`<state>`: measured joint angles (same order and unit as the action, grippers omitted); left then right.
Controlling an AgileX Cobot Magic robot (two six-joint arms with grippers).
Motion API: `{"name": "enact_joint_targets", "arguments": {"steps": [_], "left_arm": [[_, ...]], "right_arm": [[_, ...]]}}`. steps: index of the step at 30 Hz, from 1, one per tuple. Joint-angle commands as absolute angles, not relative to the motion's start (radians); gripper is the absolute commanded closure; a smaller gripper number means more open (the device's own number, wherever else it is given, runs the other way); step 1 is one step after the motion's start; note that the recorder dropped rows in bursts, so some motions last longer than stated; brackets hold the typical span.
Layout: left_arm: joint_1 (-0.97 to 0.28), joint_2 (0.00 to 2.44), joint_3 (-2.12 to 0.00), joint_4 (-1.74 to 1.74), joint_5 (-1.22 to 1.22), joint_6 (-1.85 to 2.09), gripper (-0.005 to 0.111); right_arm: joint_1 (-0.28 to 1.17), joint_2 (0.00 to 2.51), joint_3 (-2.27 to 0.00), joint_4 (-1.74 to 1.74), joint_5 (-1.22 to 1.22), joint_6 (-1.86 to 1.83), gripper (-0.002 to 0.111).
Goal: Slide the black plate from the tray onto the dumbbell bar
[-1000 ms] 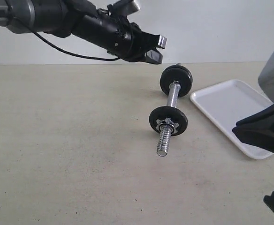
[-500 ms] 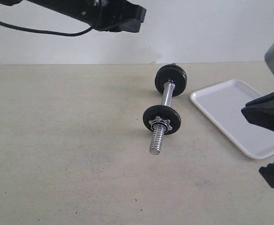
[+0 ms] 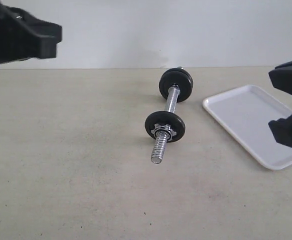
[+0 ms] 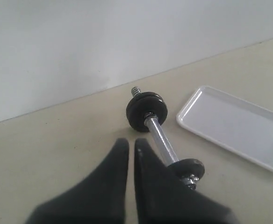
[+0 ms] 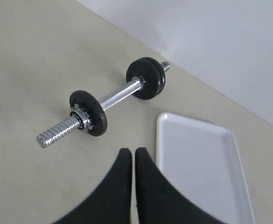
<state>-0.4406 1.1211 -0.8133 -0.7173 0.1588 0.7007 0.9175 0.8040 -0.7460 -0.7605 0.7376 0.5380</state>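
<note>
The dumbbell bar (image 3: pixel 171 102) lies on the table, its threaded end pointing toward the front. The black plate (image 3: pixel 176 84) sits on the bar's far end against a like disc, seen also in the right wrist view (image 5: pixel 148 78). A nearer black disc (image 3: pixel 165 126) is backed by a chrome star nut. The white tray (image 3: pixel 246 117) to the right holds nothing. My left gripper (image 4: pixel 128 143) is shut and empty, raised at the far left (image 3: pixel 41 37), well away from the bar. My right gripper (image 5: pixel 128 152) is shut and empty, hanging above the tray's right side (image 3: pixel 288 102).
A pale wall stands behind the beige table (image 3: pixel 66 165). The tray's rim (image 5: pixel 159 140) lies close beside the right fingertips in the right wrist view. The bar's bare threaded tip (image 3: pixel 157 159) juts toward the table's front.
My left arm has pulled back from above the dumbbell to the far upper left. The dumbbell has shifted a little leftward. My right gripper has risen at the right edge.
</note>
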Motion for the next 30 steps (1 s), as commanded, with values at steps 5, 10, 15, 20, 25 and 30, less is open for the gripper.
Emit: {"name": "enact_joint_targets", "arguments": {"steps": [5,10,15,20,25,30], "left_arm": [[-0.44,0.502,-0.386,-0.721,0.069,0.66,0.102],[-0.44,0.256,-0.207,-0.721,0.134,0.645,0.102],[-0.44,0.199,-0.118,-0.721,0.118,0.645,0.102],[-0.44,0.199,-0.059,-0.717,0.033,0.661,0.102],[-0.44,0.199,-0.022,-0.714,-0.009,0.687,0.102],[-0.44,0.199,0.0,-0.714,-0.007,0.69,0.102]], "right_arm": [[0.916,0.721,-0.572,-0.849,0.6,0.76,0.109],[0.916,0.541,-0.352,-1.146,0.532,1.096,0.109],[0.916,0.399,-0.158,-1.576,0.474,1.512,0.109],[0.916,0.382,0.0,-1.744,0.567,1.758,0.109],[0.916,0.382,0.0,-1.744,0.614,1.77,0.109],[0.916,0.382,0.0,-1.744,0.57,1.772,0.109]]}}
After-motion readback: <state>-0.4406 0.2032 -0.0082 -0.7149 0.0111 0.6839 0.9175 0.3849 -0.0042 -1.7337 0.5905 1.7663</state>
